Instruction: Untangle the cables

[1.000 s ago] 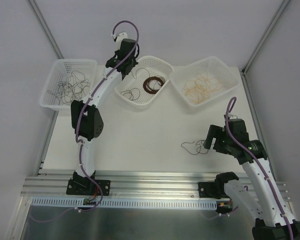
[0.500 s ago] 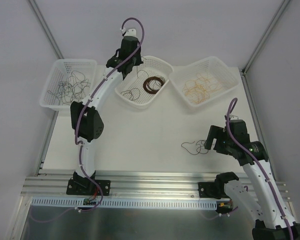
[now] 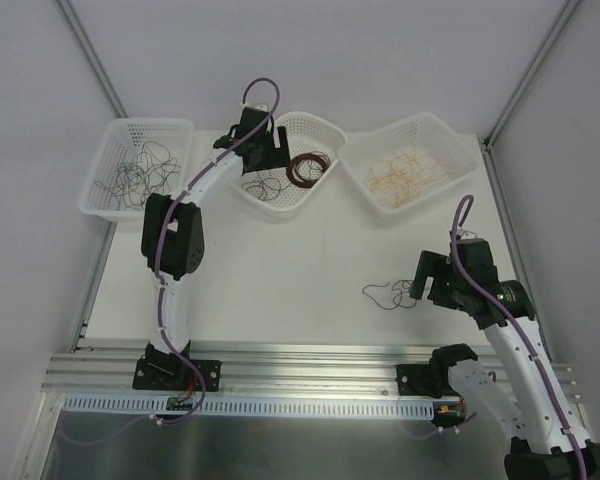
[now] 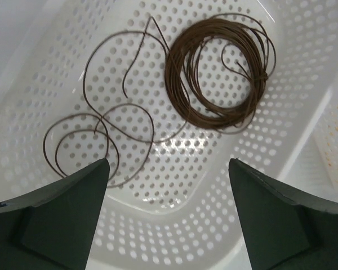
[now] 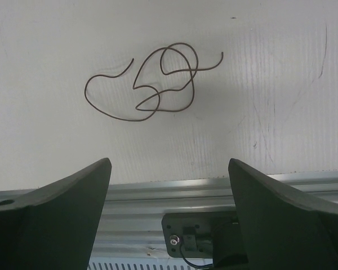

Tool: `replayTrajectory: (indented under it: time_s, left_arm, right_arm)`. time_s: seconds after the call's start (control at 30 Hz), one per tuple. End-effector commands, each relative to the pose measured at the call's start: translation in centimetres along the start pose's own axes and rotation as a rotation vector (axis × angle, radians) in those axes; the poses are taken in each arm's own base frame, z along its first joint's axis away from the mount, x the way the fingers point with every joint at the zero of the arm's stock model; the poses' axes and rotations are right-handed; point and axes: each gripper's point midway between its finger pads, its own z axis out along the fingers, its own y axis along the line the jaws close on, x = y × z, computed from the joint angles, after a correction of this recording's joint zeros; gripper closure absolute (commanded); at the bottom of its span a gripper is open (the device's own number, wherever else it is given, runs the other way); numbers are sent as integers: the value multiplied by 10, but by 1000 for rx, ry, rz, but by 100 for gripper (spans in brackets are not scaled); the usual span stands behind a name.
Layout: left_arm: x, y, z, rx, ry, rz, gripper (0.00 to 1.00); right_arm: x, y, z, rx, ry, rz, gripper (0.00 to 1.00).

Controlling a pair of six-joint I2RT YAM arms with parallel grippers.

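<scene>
L end effector (image 4: 168, 167) released over brown cables (image 4: 180, 84) in basket (image 4: 56, 73); R end effector (image 5: 169, 166) open over loose cable (image 5: 180, 71).

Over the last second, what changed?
Left arm lowered its wrist toward the middle basket; left fingers stand open over the dark brown cables, holding nothing. Unchanged: right fingers open above the loose cable on the table.

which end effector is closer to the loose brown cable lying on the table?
Right. The right end effector hangs open just beside the loose brown cable, not touching it. The left end effector is far off, over the middle basket.
</scene>
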Motion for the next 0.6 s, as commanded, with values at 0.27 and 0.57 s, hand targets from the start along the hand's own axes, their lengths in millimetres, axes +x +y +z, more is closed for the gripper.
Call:
replayTrajectory:
  time_s: [0.27,0.57]
  left_arm:
    - [5,-34,-136,257,-31,24,1]
    - [90,5,-173,201,49,91,1]
  right_arm:
    - [6,-14,31,126,67,31,0]
    - [7,-4,74,130,92,50,0]
